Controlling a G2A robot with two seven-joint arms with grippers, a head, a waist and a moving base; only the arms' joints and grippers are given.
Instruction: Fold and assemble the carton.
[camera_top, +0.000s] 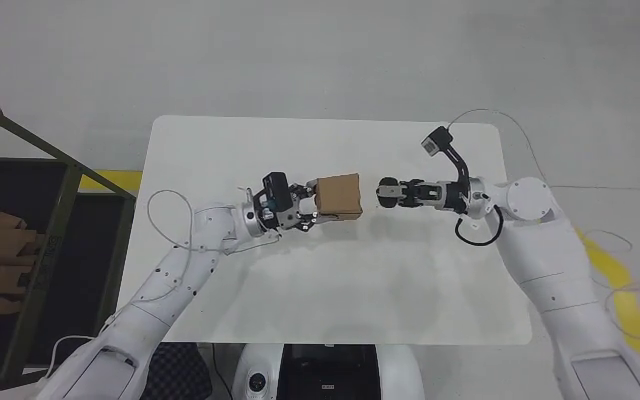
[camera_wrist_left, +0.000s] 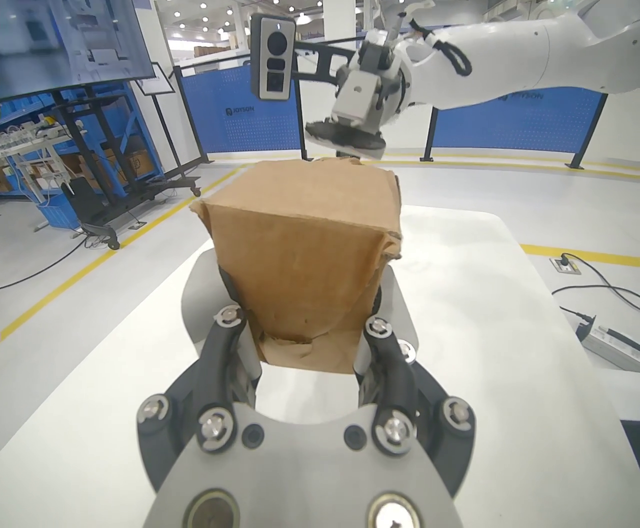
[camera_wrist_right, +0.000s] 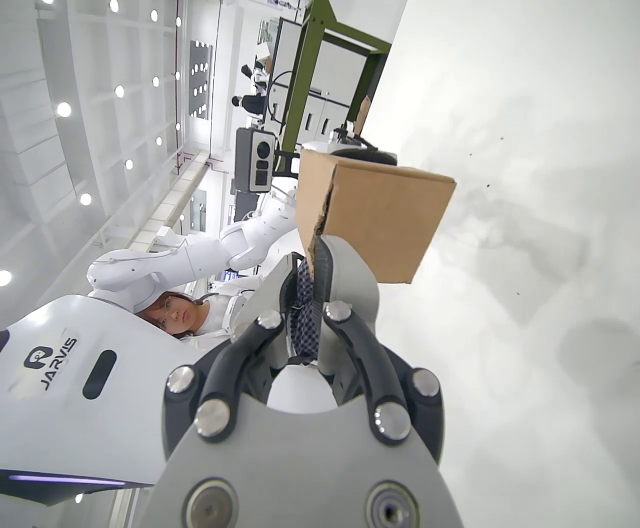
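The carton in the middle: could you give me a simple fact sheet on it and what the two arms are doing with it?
Carton: brown cardboard carton, folded into a box shape, ragged at some edges
Held by: left gripper, clamped on two opposite sides
Other arm: right gripper, shut and empty, pointing at the carton's far side
Contact: a small gap between right gripper and carton
Surface: white table beneath both arms

White table (camera_top: 300, 290), pale grey floor (camera_top: 300, 50)
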